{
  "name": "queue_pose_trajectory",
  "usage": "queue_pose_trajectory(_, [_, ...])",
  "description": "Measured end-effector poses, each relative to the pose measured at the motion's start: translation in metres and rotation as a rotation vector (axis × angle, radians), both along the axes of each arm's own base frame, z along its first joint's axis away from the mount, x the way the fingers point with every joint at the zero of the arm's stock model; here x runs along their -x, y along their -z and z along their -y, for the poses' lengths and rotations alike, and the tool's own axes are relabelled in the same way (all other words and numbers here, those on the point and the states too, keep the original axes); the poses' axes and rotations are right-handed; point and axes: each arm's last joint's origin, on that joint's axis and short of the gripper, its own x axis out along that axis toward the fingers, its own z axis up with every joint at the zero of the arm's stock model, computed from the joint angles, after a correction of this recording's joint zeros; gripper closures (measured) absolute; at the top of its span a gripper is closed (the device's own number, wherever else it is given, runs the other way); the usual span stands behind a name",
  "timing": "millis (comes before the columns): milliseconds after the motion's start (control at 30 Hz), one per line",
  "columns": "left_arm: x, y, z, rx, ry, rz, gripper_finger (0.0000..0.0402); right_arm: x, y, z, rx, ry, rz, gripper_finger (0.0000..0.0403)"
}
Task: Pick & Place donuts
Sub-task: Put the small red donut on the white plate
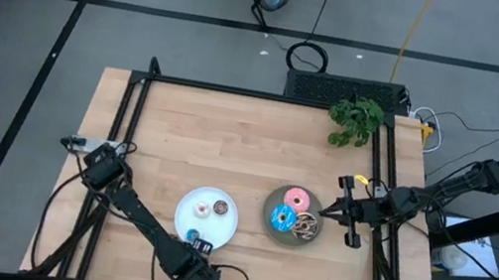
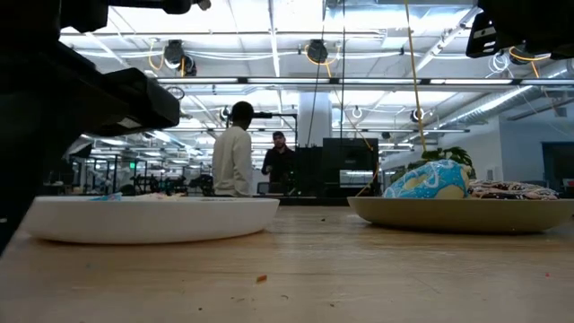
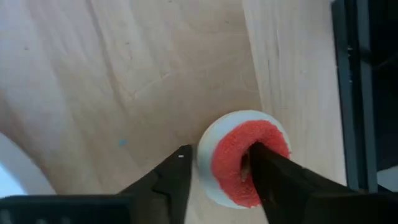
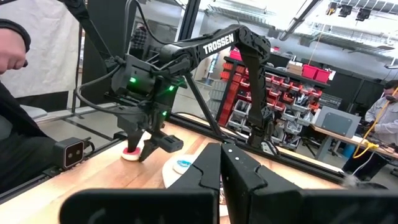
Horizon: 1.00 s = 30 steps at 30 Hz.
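The left end effector [image 1: 193,274] sits low at the near edge of the wooden tabletop [image 1: 189,141], at about 6 o'clock from the white plate [image 1: 220,228]. Its wrist view shows the fingers [image 3: 166,183] spread around one side of the red mini donut [image 3: 245,157]: one finger reaches into the donut's hole, the other stands just outside the white rim, so the ring's wall lies between them. The end effector is open, not yet pinched on it. The red donut rests flat on the bare wood, off the plate; in the right wrist view it shows as a small red-and-white disc [image 4: 131,152] directly under the left end effector [image 4: 144,148].

On the white plate lie a small brown mini donut [image 1: 221,206], a white one [image 1: 201,209] beside it, and a blue one [image 1: 192,236] at the plate's 7 o'clock edge.

The grey plate [image 1: 272,204] sits at 3 o'clock from the white plate, well apart from the red donut. It holds the pink donut [image 1: 298,198], the blue white-drizzled donut [image 1: 283,220] and the dark brown drizzled donut [image 1: 306,225], packed close together.

The right end effector [image 1: 327,213] hovers at the grey plate's 3 o'clock edge, its fingers [image 4: 231,171] closed together with nothing between them.

A green plant [image 1: 355,120] stands at the tabletop's far right corner. Two people [image 2: 235,149] stand in the room beyond.
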Motion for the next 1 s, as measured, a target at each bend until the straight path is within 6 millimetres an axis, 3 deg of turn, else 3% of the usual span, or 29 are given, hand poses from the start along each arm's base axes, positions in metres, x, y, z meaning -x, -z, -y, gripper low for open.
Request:
queue_pose_trajectory(300, [-0.003, 0.001, -0.005, 0.059, 0.035, -0.047, 0.0385, 0.000, 0.000, 0.000, 0.000, 0.000, 0.000, 0.0403])
queue_pose_trajectory(567, [-0.002, -0.017, -0.012, 0.068, 0.029, -0.023, 0.0371, 0.000, 0.000, 0.000, 0.000, 0.000, 0.000, 0.0403])
queue_pose_trajectory(700, [0.002, -0.053, -0.019, 0.075, 0.032, 0.066, 0.0392, 0.000, 0.000, 0.000, 0.000, 0.000, 0.000, 0.0403])
queue_pose_trajectory(1000, [0.030, -0.143, -0.048, -0.001, -0.002, 0.314, 0.0387, 0.000, 0.000, 0.000, 0.000, 0.000, 0.000, 0.0403])
